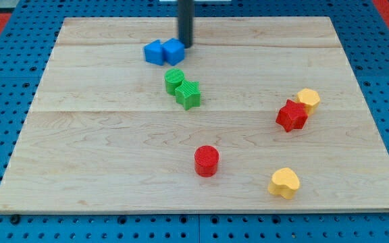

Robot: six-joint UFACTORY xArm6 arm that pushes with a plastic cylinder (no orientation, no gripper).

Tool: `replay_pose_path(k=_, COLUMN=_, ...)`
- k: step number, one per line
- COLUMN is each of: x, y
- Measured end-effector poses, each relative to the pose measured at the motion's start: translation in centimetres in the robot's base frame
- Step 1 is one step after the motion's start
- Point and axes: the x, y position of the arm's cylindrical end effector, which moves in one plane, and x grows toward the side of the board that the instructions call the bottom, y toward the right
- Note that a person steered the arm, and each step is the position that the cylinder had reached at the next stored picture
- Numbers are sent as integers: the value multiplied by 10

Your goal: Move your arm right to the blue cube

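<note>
The blue cube (174, 51) sits near the view's top, left of centre, touching a second blue block (154, 52) of unclear shape on its left. My rod comes down from the view's top edge, and my tip (186, 45) stands just right of the blue cube and slightly behind it, touching or almost touching its upper right corner.
A green cylinder (174, 80) and a green block (188, 94) lie together below the blue pair. A red star (292, 116) touches a yellow block (308, 100) at the right. A red cylinder (206, 160) and a yellow heart (284, 182) lie near the bottom of the wooden board (80, 148).
</note>
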Motion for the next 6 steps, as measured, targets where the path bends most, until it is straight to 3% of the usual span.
replay_pose_path(k=1, x=0, y=-63)
replay_pose_path(k=2, x=-8, y=-81)
replay_pose_path(k=3, x=-47, y=-43)
replay_pose_path(k=4, x=-3, y=33)
replay_pose_path(k=5, x=30, y=29)
replay_pose_path(k=6, x=21, y=-19)
